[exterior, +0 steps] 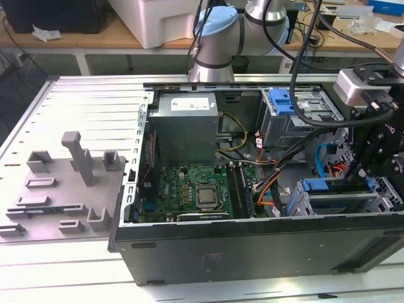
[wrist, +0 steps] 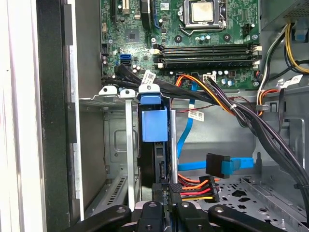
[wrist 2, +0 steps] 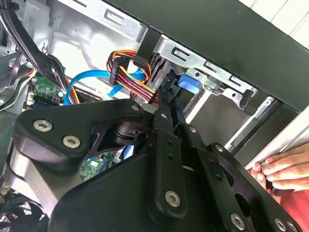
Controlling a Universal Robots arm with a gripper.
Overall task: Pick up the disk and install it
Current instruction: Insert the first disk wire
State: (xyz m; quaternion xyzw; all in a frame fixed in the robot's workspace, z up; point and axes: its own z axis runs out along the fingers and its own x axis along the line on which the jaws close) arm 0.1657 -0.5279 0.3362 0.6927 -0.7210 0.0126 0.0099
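Note:
The disk [wrist: 153, 126] stands on edge inside a slot of the silver drive cage [wrist: 91, 104] at the open computer case's front corner, its blue carrier bracket facing out. In the exterior view the disk [exterior: 328, 187] shows as a blue strip in the cage at the exterior view's right. My gripper [wrist: 168, 189] sits right at the disk's end, its black fingers [wrist 2: 164, 126] drawn close together on the carrier's edge. The gripper [exterior: 379, 148] hangs directly over the cage. The disk's label is hidden.
Orange, red and black power leads [wrist: 195, 187] and a blue data cable [wrist: 227, 165] lie beside the fingers. The motherboard [exterior: 189, 189] and grey power supply [exterior: 186, 126] fill the case. A person's fingers [wrist 2: 282, 169] show beyond the case rim. A grey fixture [exterior: 63, 189] stands outside.

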